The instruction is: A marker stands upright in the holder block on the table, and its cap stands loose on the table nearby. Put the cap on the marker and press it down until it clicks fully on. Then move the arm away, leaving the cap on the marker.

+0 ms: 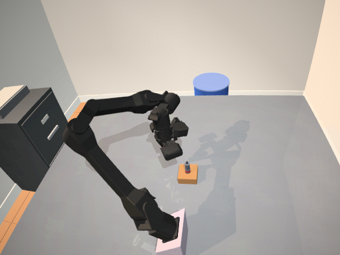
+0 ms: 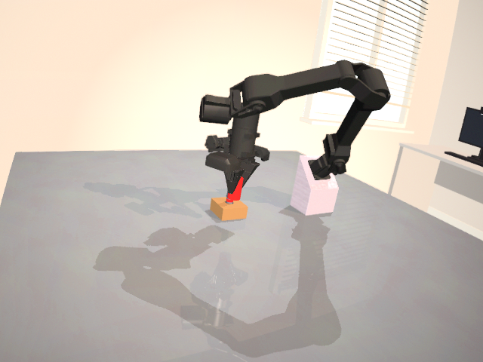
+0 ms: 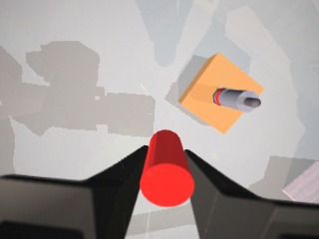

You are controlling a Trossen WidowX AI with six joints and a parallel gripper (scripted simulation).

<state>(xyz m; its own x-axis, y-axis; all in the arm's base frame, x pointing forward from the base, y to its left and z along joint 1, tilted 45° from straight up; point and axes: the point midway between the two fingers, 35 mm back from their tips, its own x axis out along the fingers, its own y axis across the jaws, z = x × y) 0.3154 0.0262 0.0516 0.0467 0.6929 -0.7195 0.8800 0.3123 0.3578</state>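
Wrist view: pincer (image 3: 166,164) grasping red cap (image 3: 165,169); marker (image 3: 238,98) in holder block (image 3: 206,102) apart, upper right.

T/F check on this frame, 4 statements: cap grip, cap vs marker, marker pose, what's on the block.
1. The gripper is shut on the red cap. True.
2. The cap is already seated on the marker. False: it is held off to one side, apart from the marker.
3. The marker stands upright in the orange holder block. True.
4. The cap rests on the holder block. False: it is between the fingers, lifted off the table.
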